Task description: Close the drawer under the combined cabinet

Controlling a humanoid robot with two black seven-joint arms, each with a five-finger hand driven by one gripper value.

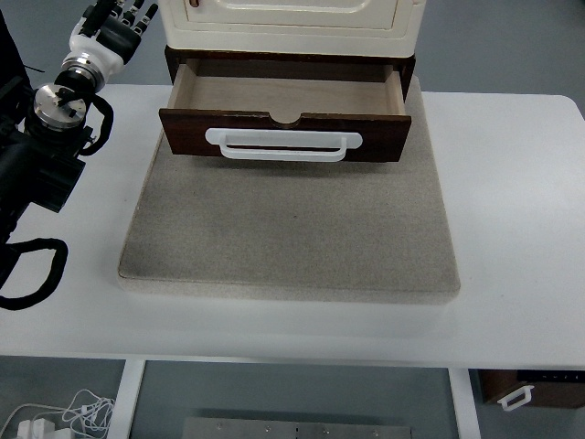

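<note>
Top view: drawer (pixel 285 114) stands pulled out beneath the cabinet (pixel 292 23), on a grey mat (pixel 289 233) on the worktop (pixel 512 210). Its long axis runs left-right, white handle (pixel 283 145) facing the camera. Left robot hand (pixel 117 26) hovers upper left, fingers relaxed, empty.

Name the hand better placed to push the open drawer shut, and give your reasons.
Left. The left hand is raised beside the cabinet, near the drawer, which stands pulled out with its white handle facing forward. No right arm is in view.
</note>
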